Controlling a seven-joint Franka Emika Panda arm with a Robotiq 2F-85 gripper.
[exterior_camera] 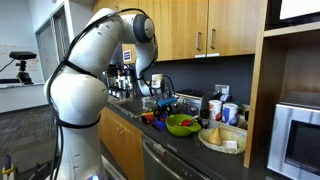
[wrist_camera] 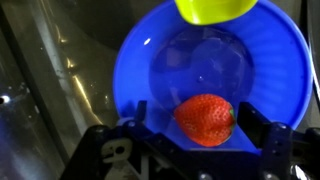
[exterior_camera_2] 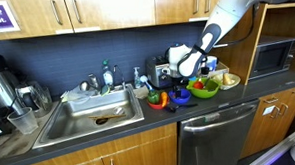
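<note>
In the wrist view a red strawberry (wrist_camera: 206, 119) lies over the middle of a blue bowl (wrist_camera: 270, 60). My gripper (wrist_camera: 198, 125) hangs just above the bowl with a finger on each side of the strawberry. The right finger is against the strawberry and a gap shows at the left finger, so the jaws look open. A yellow object (wrist_camera: 215, 9) sits at the bowl's far rim. In both exterior views the gripper (exterior_camera_2: 180, 76) (exterior_camera: 160, 100) points down over the counter, next to a green bowl (exterior_camera_2: 203, 90) (exterior_camera: 181, 124).
A steel sink (exterior_camera_2: 91, 115) with bottles behind it lies beside the bowls. A microwave (exterior_camera_2: 274, 58) (exterior_camera: 300, 135) stands at the counter's end. A plate of food (exterior_camera: 222, 138), cups and small coloured items crowd the counter. Wooden cabinets hang overhead.
</note>
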